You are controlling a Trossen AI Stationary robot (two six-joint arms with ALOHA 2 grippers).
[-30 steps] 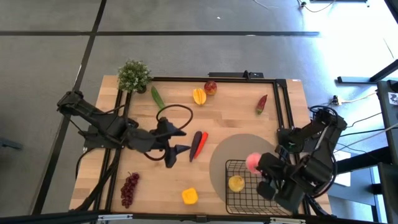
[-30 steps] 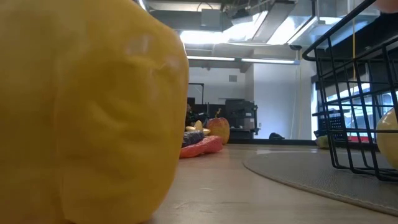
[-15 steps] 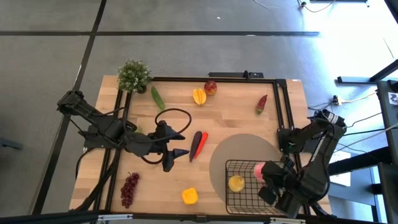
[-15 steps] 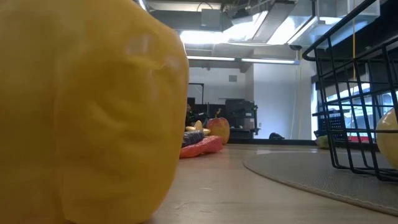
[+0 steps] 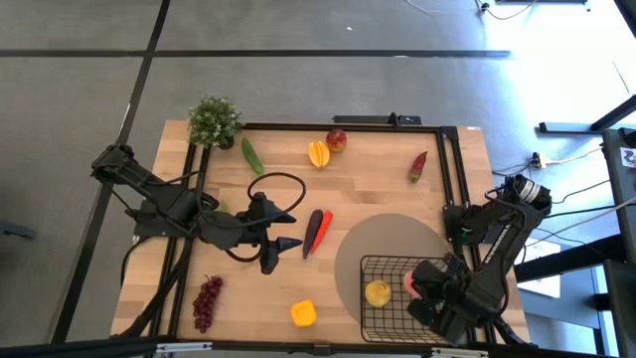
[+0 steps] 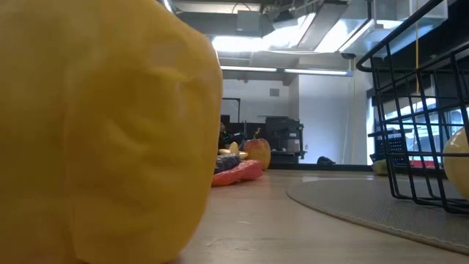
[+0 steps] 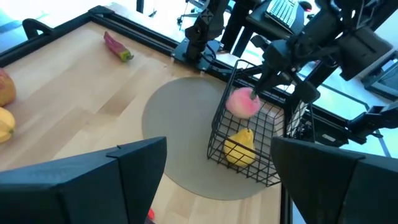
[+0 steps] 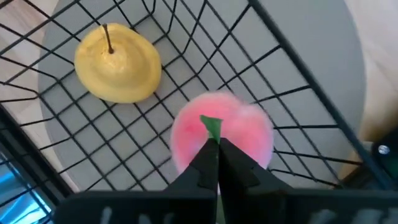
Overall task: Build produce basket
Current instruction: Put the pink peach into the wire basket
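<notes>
Two pieces of produce are in the basket [image 5: 388,295] so far, which sits on the round grey mat [image 5: 383,249] at the near right of the table [image 5: 378,179]: a yellow fruit with a stem [image 8: 117,64] and the pink peach [image 8: 222,132]. Your right gripper [image 8: 216,163] is down inside the basket with its fingers pinched shut on the peach's little green leaf [image 8: 211,126], so the peach hangs right at the fingertips next to the yellow one. Your left gripper [image 5: 281,229] hovers over the middle of the table with its jaws spread wide and nothing in them, just beside the red and dark purple chilies [image 5: 317,231]. Everything else is spread out on the wood: the yellow pepper [image 5: 303,313] near the front edge, purple grapes [image 5: 207,301] at the front left, a cucumber [image 5: 251,156] by the potted plant [image 5: 214,121], a mango [image 5: 318,154] and red apple [image 5: 337,139] at the back, and another red chili [image 5: 418,165] toward the back right.
</notes>
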